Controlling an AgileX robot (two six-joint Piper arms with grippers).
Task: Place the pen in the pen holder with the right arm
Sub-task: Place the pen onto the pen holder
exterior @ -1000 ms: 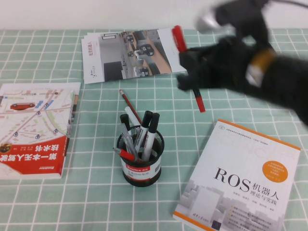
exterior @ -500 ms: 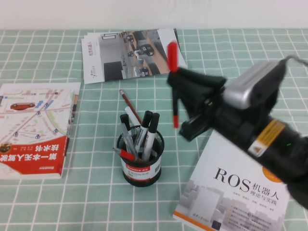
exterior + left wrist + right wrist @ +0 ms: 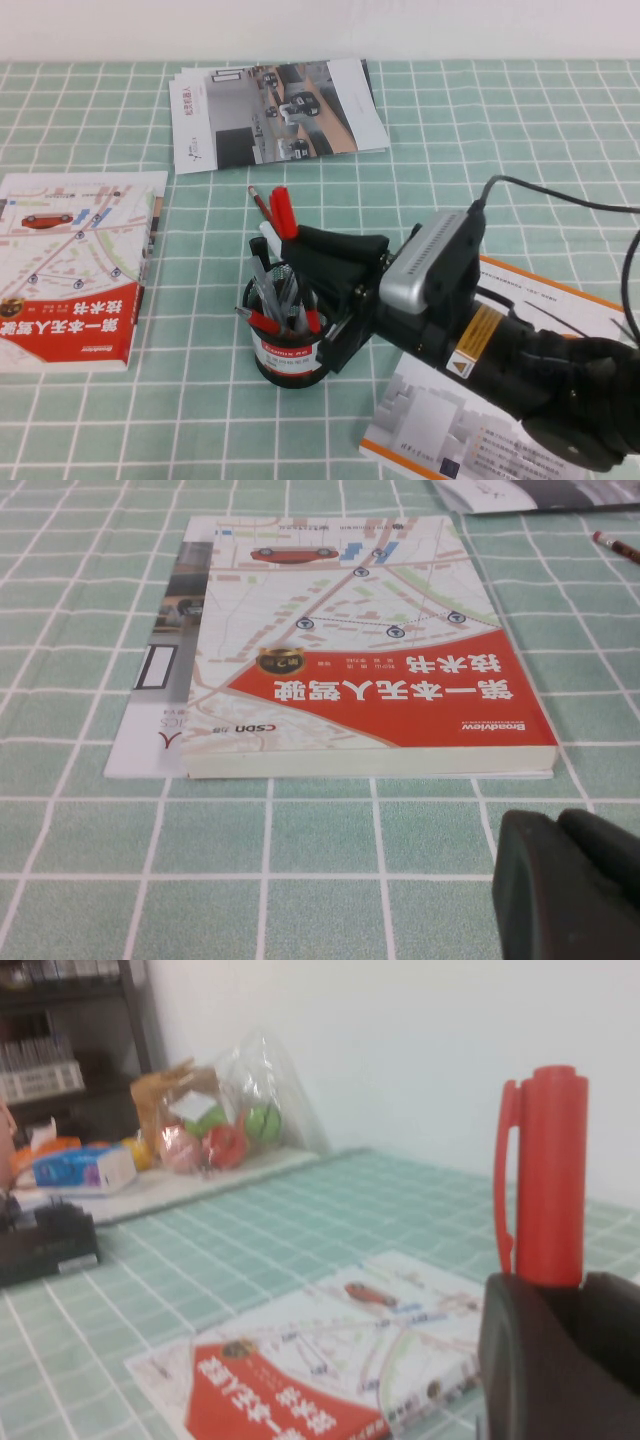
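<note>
The pen [image 3: 283, 212] stands nearly upright, red cap up. Its lower end is still above the black mesh pen holder [image 3: 292, 356] and the markers there. My right gripper [image 3: 318, 262] is shut on the pen's barrel, right above and beside the holder's rim. In the right wrist view the red cap [image 3: 543, 1175] sticks up between the right gripper's [image 3: 560, 1295] fingers. My left gripper [image 3: 565, 880] is shut and empty, low over the tablecloth by the red book. It is out of the high view.
A red-covered map book [image 3: 70, 270] lies at the left and also shows in the left wrist view [image 3: 360, 680]. The ROS book [image 3: 430, 425] lies under my right arm. Brochures [image 3: 270, 110] lie at the back. A thin red pencil [image 3: 261, 203] lies behind the holder.
My right gripper carried the pen from the back right down and leftward to the holder. The pen turned upright and its lower end came over the cup.
</note>
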